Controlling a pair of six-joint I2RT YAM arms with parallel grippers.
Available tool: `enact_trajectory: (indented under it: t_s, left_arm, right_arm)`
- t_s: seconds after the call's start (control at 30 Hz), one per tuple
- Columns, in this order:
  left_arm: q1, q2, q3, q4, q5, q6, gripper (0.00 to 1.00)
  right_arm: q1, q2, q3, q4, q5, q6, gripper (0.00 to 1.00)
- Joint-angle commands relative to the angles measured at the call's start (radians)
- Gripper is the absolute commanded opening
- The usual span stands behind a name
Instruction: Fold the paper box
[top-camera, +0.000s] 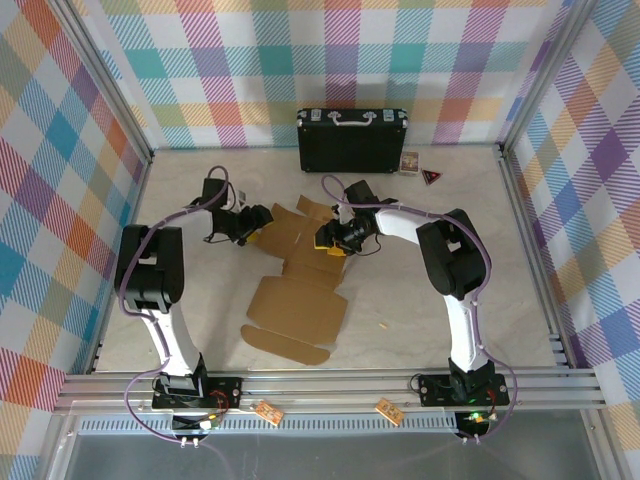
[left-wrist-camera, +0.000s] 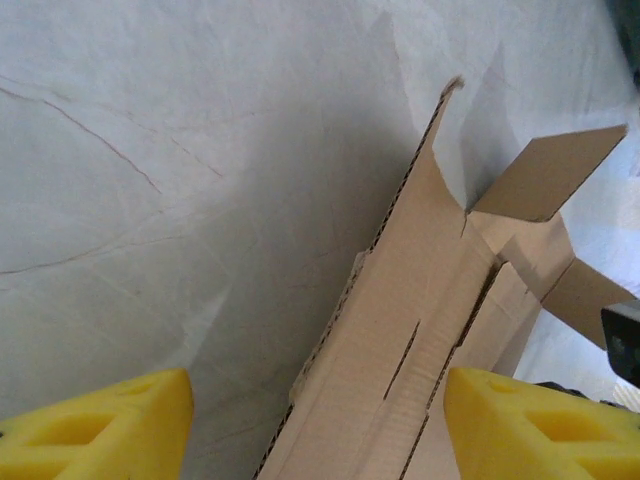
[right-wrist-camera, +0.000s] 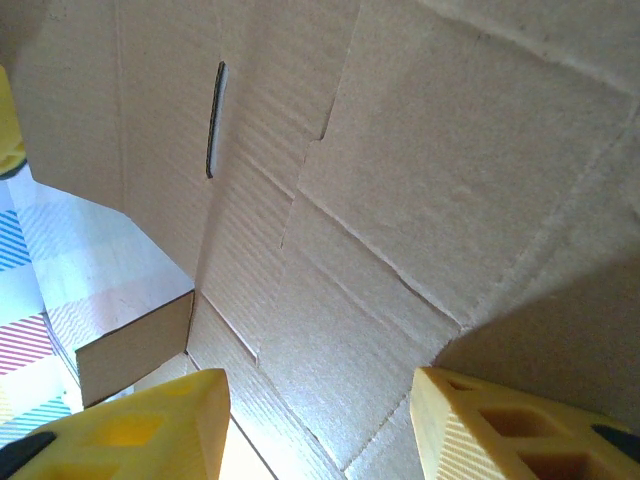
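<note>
The paper box (top-camera: 300, 300) is a brown cardboard die-cut sheet lying mostly flat mid-table, with its far flaps partly raised. My left gripper (top-camera: 257, 230) is at the sheet's far left edge. In the left wrist view it (left-wrist-camera: 318, 425) is open, its yellow fingers (left-wrist-camera: 100, 430) wide apart around a raised side strip of the paper box (left-wrist-camera: 420, 300), which lies close to the right finger. My right gripper (top-camera: 330, 243) hovers over the far right part of the sheet. It (right-wrist-camera: 320, 430) is open, with creased cardboard panels (right-wrist-camera: 400, 180) just beyond its fingertips.
A black hard case (top-camera: 352, 138) with a silver handle stands at the back wall. Two small items (top-camera: 410, 162) lie to its right. Checkered walls and aluminium rails (top-camera: 320, 385) enclose the table. Bare tabletop lies left and right of the sheet.
</note>
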Motion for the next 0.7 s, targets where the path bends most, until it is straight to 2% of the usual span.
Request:
enact_trajectory:
  t_s: [0.0, 0.33, 0.67]
  left_arm:
    - [-0.025, 0.028, -0.002, 0.027, 0.062, -0.007, 0.66]
    - [-0.099, -0.061, -0.086, 0.144, 0.192, -0.041, 0.63]
    - [-0.154, -0.182, -0.122, 0.197, 0.223, -0.052, 0.64]
  right_arm:
    - [0.001, 0.078, -0.057, -0.096, 0.109, -0.023, 0.53]
    - [0.002, 0.077, -0.058, -0.094, 0.109, -0.025, 0.53]
    - [0.007, 0.077, -0.057, -0.097, 0.111, -0.027, 0.53]
